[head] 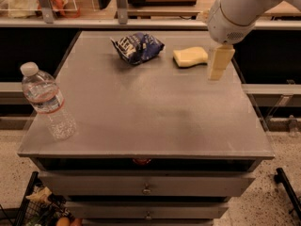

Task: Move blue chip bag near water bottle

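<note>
- One table (141, 121): the carry should run from its far edge to its near-left corner.
- One water bottle (47, 102), upright at the near-left corner; the bag should land beside it without tipping it.
- One blue chip bag (137, 47), mid far edge, untouched.
- One gripper (217, 73), over the far-right part; open and empty. It should pass left over the sponge.
- One yellow sponge (190, 57), between bag and gripper.

The gripper (219, 65) hung to the right of the blue chip bag (137, 47), near the right edge of the table (155, 121). A yellow sponge (190, 57) lay between gripper and bag, the only obstacle there. In front of the bag the tabletop was open. The water bottle (47, 102) stood well apart from the bag, front-left.
</note>
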`<state>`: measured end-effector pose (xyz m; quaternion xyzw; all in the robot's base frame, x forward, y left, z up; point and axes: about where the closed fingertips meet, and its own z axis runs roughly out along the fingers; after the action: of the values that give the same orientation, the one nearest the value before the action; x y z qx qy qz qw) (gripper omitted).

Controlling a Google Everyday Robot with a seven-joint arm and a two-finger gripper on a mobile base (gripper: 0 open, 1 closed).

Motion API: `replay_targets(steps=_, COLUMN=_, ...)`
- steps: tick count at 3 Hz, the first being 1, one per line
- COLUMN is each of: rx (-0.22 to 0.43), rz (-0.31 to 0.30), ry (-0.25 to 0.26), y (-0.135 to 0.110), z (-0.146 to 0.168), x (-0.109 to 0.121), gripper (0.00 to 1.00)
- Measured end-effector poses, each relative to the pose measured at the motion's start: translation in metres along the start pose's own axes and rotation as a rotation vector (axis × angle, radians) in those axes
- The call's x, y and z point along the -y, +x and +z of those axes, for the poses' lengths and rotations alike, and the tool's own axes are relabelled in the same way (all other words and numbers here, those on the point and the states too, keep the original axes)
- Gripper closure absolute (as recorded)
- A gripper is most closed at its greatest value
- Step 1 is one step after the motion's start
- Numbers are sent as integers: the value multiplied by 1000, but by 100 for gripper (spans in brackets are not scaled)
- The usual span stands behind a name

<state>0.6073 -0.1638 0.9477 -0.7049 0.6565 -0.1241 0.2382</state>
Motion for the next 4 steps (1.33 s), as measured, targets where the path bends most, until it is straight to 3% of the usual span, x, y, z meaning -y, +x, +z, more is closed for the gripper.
replay_targets(steps=1, rx=18, rz=30, ry=3, y=3, z=-1, x=-3, gripper=0)
replay_targets(steps=2, rx=97, rz=78, ry=27, y=-2, z=8, x=7, gripper=0)
replay_targets(steps=3, rx=211, rz=105, ry=48, y=-24, z=29, x=32, gripper=0)
replay_targets(steps=4, rx=276, rz=117, ry=75, y=-50, z=47, x=56, gripper=0)
